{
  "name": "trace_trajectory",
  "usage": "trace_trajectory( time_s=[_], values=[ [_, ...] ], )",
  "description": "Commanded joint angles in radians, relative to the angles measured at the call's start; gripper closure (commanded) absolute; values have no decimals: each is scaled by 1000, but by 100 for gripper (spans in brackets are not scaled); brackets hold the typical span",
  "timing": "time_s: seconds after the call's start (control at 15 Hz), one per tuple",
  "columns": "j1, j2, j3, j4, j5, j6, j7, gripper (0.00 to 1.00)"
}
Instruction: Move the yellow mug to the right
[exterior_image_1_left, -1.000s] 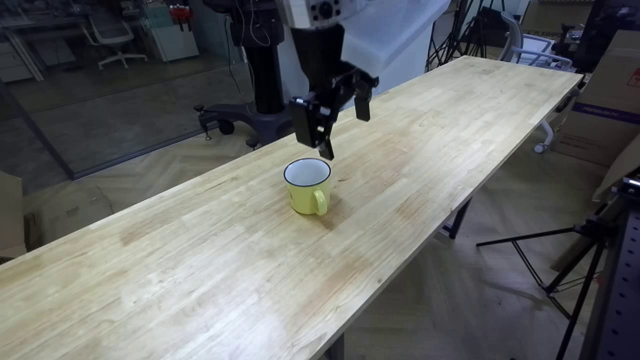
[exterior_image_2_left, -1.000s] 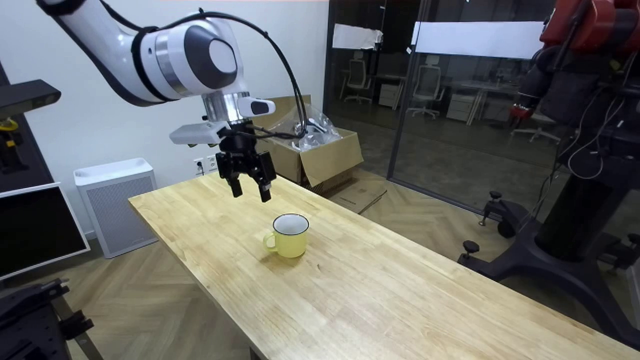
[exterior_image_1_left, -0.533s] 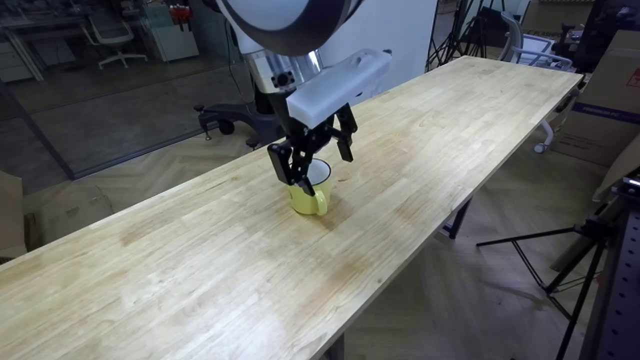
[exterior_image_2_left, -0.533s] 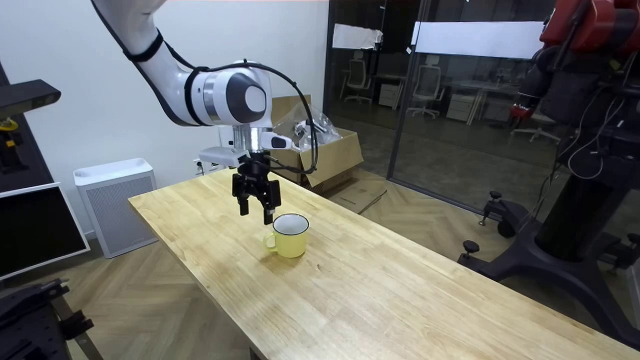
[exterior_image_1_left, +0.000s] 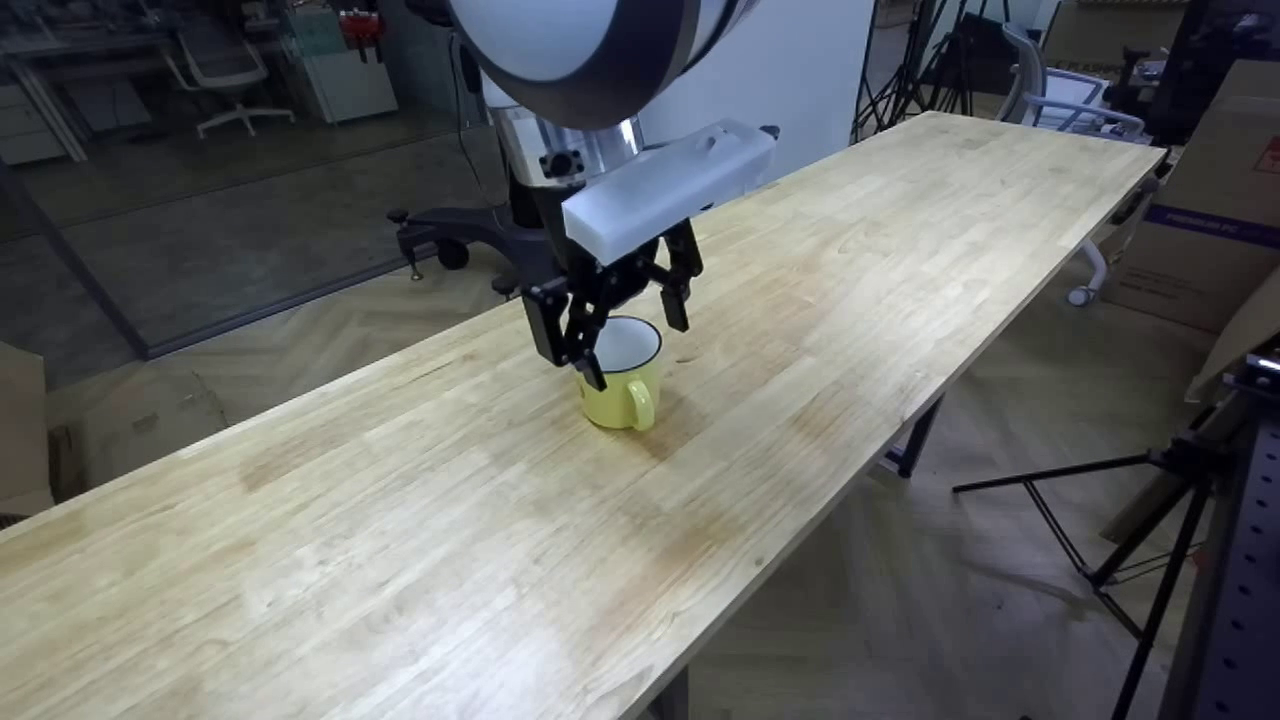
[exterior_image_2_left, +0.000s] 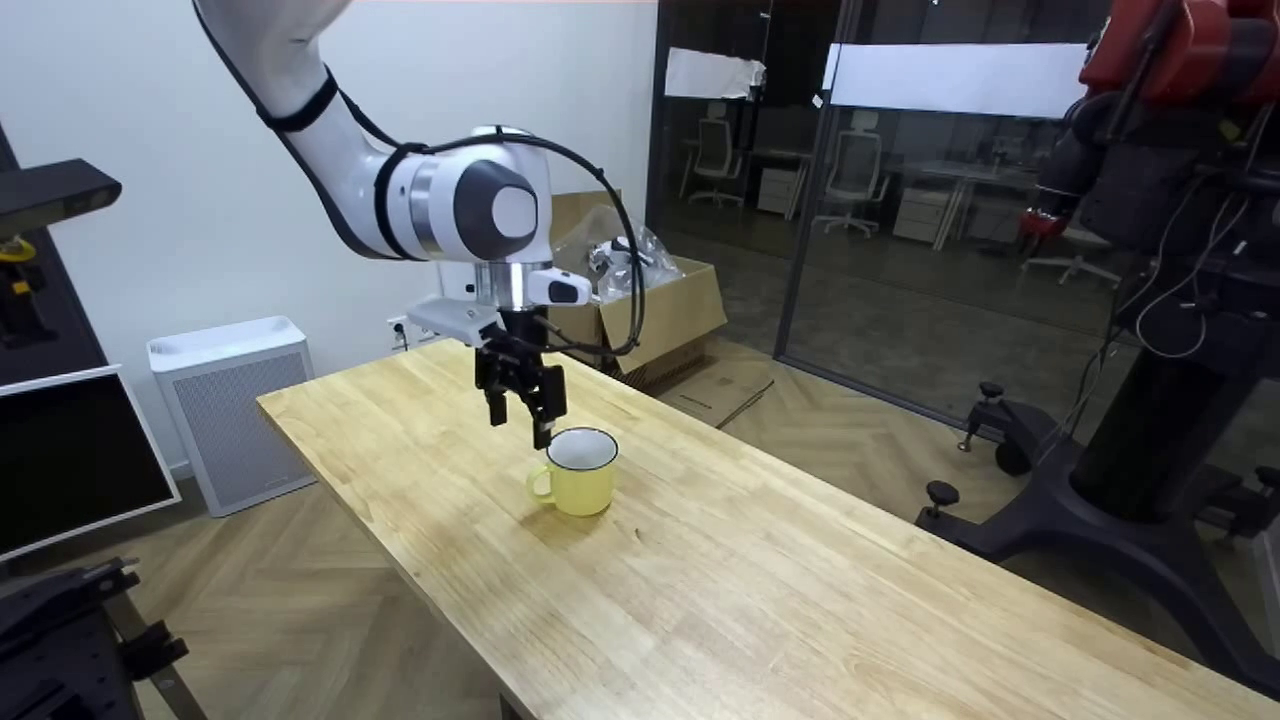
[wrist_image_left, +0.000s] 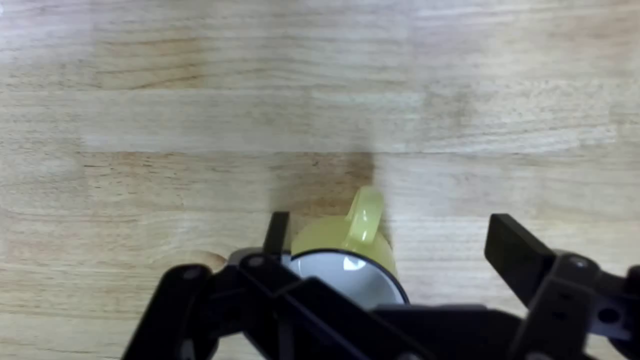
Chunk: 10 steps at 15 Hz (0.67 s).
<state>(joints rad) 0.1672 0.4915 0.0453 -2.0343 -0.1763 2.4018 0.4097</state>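
The yellow mug (exterior_image_1_left: 608, 408) stands upright on the wooden table in both exterior views (exterior_image_2_left: 585, 490). It has a white inside and a dark rim. My gripper (exterior_image_1_left: 638, 345) is open and empty, with its fingertips at about rim height or just above; one finger covers part of the mug there. In an exterior view the gripper (exterior_image_2_left: 520, 424) is up and left of the mug. In the wrist view the mug (wrist_image_left: 320, 235) shows between the fingers of my gripper (wrist_image_left: 387, 230), close to the left finger, with a wide gap to the right one. Its handle points up in that picture; its lower part is hidden.
The long wooden table (exterior_image_1_left: 400, 560) has a near edge and a far edge. An open cardboard box (exterior_image_2_left: 665, 315) and an air purifier (exterior_image_2_left: 240, 410) stand on the floor beyond its end. A wheeled stand (exterior_image_2_left: 1080, 500) is beside the table, and a tripod (exterior_image_1_left: 1190, 460) is on the floor.
Over the last second my gripper has come down and moved to the mug. In the last half second it has shifted and turned only slightly. The mug has not moved.
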Motion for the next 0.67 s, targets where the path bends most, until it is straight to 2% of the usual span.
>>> trace_trajectory(
  time_s=[0.0, 0.6],
  values=[
    [5, 6, -46, -1, 49, 127, 32, 0],
    [53, 83, -192, 39, 22, 212, 117, 0]
  ],
)
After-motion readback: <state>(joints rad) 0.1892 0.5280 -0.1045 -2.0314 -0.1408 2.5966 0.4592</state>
